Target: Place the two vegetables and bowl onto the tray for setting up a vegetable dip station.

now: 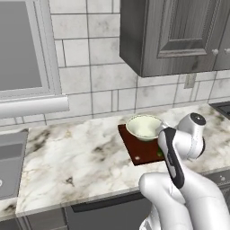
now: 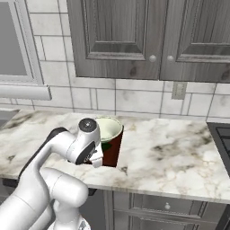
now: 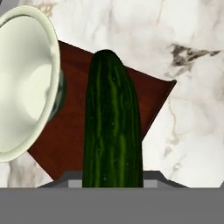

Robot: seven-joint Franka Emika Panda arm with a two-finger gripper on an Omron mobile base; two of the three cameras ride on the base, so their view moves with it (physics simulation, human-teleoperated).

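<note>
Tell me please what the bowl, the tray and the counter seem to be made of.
Bowl: probably glazed ceramic; pale greenish-white with a smooth, softly shiny surface.
Tray: looks like stained wood; flat dark reddish-brown board with a matte finish.
Counter: seemingly polished marble or similar stone; white with grey-brown veins and blotches.
</note>
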